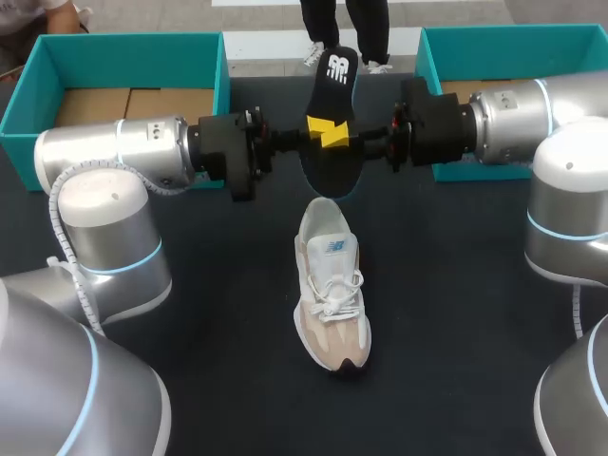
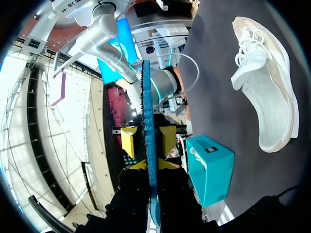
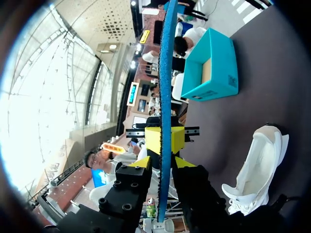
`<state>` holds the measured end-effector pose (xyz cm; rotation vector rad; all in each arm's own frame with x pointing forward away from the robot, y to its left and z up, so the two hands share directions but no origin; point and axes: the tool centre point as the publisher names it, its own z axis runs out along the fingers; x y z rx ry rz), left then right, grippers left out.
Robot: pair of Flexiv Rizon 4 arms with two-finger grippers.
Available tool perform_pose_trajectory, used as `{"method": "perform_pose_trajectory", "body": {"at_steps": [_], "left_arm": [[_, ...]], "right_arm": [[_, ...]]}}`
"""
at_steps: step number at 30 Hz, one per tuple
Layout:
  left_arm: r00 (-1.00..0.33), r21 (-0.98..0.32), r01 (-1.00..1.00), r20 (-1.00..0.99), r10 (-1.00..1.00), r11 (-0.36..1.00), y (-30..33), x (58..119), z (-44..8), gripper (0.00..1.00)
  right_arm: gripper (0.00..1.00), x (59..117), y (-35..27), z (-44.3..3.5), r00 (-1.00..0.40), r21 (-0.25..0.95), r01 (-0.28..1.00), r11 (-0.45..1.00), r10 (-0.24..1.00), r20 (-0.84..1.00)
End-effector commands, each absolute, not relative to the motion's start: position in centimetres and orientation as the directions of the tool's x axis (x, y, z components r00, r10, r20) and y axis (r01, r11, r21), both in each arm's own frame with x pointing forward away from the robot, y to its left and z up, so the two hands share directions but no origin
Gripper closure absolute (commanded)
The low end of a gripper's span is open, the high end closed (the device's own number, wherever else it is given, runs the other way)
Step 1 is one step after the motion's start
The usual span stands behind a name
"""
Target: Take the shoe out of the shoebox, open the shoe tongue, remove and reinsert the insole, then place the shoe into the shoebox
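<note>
On the dark table (image 1: 228, 361) a white shoe (image 1: 332, 294) sits near the middle, and all the other things are told from it. The table is the biggest thing. Next come the two big silver arms. The left arm (image 1: 104, 157) comes in from the left of the shoe. The right arm (image 1: 532, 109) comes in from the right of the shoe. Both reach to a spot just behind the shoe's heel. Two blue-green boxes are farther back than the shoe, well apart from it. The left box (image 1: 123, 43) is back and to the left of the shoe, and the right box (image 1: 513, 36) is back and to the right. Both boxes are open on top. The shoe stands on its sole. Its toe points to the robot and its heel points to the boxes. It is white with some tan, and its laces are tied. The insole (image 1: 334, 76) is not in the shoe. It is up in the air just behind the shoe's heel, between the two boxes. It is black on top and blue on its thin edge. The left gripper (image 1: 315, 128) pinches the insole from the left side, with both yellow tips pressed on it. The right gripper (image 1: 340, 140) pinches it from the right side the same way. The two grippers face each other, almost touching, with the insole between them.
</note>
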<state>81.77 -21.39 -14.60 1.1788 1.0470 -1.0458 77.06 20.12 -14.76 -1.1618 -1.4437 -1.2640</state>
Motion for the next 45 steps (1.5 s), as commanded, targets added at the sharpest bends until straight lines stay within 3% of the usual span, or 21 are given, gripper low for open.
{"method": "perform_pose_trajectory", "body": {"at_steps": [1,5,7,14,21,22,24,29,42,45], "left_arm": [[0.198,0.191,0.977,-0.977,-0.075,0.097,-21.5,81.6,-14.7,1.00],[0.197,0.189,0.977,-0.977,-0.078,0.098,-21.6,81.4,-14.6,1.00],[0.196,0.188,0.978,-0.977,-0.080,0.096,-21.7,81.4,-14.6,1.00],[0.190,0.182,0.978,-0.979,-0.079,0.097,-21.5,81.3,-14.7,1.00],[0.173,0.165,0.980,-0.983,-0.067,0.108,-21.3,81.4,-14.8,1.00],[0.170,0.162,0.981,-0.983,-0.065,0.110,-21.3,81.4,-14.8,0.83],[0.149,0.141,0.983,-0.987,-0.062,0.116,-21.3,81.4,-14.9,0.00],[0.088,0.079,0.988,-0.994,-0.059,0.135,-20.3,81.7,-14.7,0.00],[-0.365,-0.362,0.915,-0.931,-0.016,0.179,-14.6,82.0,-15.9,0.00],[-0.487,-0.484,0.856,-0.873,-0.034,0.184,-13.5,81.7,-16.9,0.00]], "right_arm": [[0.73,77.2,20.3,-15.0,-0.188,0.183,0.982,0.051,0.099,0.977],[0.77,77.2,20.3,-15.0,-0.188,0.184,0.981,0.054,0.095,0.978],[0.87,77.3,20.3,-15.0,-0.189,0.184,0.981,0.055,0.094,0.977],[1.00,77.4,20.2,-15.0,-0.191,0.186,0.981,0.055,0.091,0.977],[1.00,77.7,20.4,-15.1,-0.208,0.204,0.977,0.060,0.074,0.975],[1.00,77.7,20.4,-15.1,-0.210,0.205,0.977,0.061,0.073,0.975],[1.00,77.7,20.4,-15.1,-0.214,0.210,0.975,0.067,0.071,0.974],[1.00,78.0,20.4,-15.2,-0.236,0.230,0.970,0.078,0.072,0.969],[1.00,79.0,19.0,-16.0,-0.410,0.409,0.912,0.038,0.102,0.906],[1.00,79.2,18.6,-15.8,-0.504,0.505,0.863,0.019,0.093,0.858]]}}
